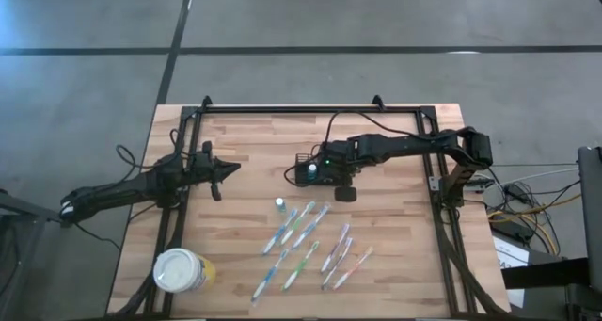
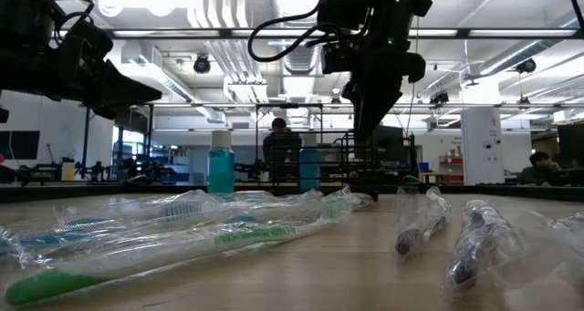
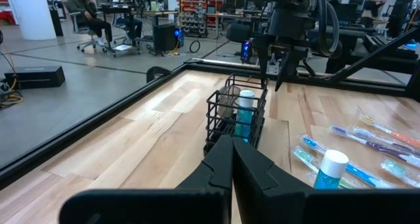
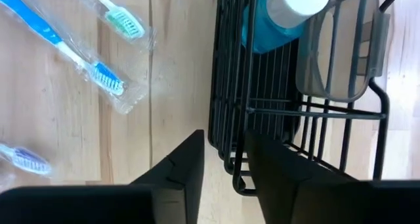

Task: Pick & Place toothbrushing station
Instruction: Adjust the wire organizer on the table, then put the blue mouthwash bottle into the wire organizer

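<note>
The toothbrushing station (image 1: 303, 161), a black wire caddy (image 3: 220, 112), stands upright on its base mid-table. It holds a blue bottle with a white cap (image 4: 289, 14) and a clear cup (image 4: 341, 46). My right gripper (image 4: 224, 142) points steeply down over the caddy's right end (image 1: 331, 175). It is open, one finger on either side of the caddy's near long wall. My left gripper (image 3: 231, 145) waits shut at the table's left (image 1: 221, 175), pointing at the caddy and holding nothing. My right gripper comes from above with its fingers (image 4: 187, 158) astride the top rim of the caddy's near long wall, one outside and one inside. Whether they touch the wire, I cannot tell. The caddy stands on the table.
A second small blue bottle (image 1: 280, 204) stands just near of the caddy. Several wrapped toothbrushes (image 1: 303, 238) lie spread over the near middle of the table. A round yellow tub with a white lid (image 1: 181, 270) sits at the near left. A black frame (image 1: 310, 107) borders the table.
</note>
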Controlling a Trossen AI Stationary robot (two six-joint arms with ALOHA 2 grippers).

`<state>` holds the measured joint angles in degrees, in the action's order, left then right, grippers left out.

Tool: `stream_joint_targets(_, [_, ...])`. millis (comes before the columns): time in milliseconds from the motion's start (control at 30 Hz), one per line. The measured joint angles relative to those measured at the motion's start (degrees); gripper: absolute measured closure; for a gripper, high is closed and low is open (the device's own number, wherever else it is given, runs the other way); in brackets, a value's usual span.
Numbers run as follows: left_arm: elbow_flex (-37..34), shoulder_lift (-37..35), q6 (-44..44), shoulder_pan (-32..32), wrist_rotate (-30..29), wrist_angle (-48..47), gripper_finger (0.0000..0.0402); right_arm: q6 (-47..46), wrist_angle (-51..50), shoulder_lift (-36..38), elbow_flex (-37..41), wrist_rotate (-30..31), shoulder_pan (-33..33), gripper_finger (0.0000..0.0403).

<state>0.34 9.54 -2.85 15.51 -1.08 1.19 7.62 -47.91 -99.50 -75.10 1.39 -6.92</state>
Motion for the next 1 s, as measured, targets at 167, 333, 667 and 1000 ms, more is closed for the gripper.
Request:
stream_joint_targets(167, [0.0,0.0,0.0,0.0,0.0,0.0,0.0396,-0.2,-0.9,0.4,-1.5,0.0,0.0,0.026])
stream_joint_targets(333, [0.0,0.0,0.0,0.0,0.0,0.0,0.0396,-1.2,-3.0,0.7,-3.7,0.1,0.0,0.0239])
stream_joint_targets(667, [0.0,0.0,-0.1,0.0,0.0,0.0,0.0396,3.3,8.8,16.1,0.3,-1.3,0.0,0.0254])
stream_joint_targets(1000, [0.0,0.0,-0.3,0.0,0.0,-0.2,0.0396,-1.1,35.4,48.5,23.6,-11.9,-0.2,0.0332])
